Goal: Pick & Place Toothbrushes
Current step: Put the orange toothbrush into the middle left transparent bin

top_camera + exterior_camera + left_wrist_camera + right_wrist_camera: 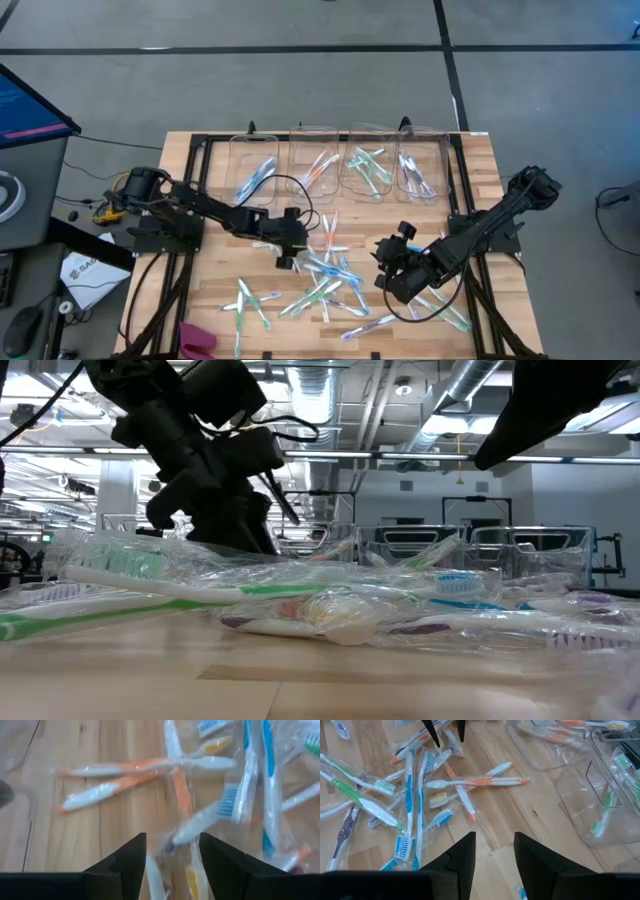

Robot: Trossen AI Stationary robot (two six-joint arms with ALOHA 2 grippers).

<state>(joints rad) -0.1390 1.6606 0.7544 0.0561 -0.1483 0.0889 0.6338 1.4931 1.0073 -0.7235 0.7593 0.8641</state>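
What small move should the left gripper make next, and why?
Probably a short descent, then closing. The left gripper hangs open over the pile, and a wrapped toothbrush lies between its fingers. Nothing is held yet. The right gripper waits open above bare wood.

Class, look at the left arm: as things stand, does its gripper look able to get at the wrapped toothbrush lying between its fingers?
Probably yes. The left gripper is open just over the pile, and a wrapped toothbrush runs into the gap between its fingers. Nothing blocks it, though overlapping neighbours may come along.
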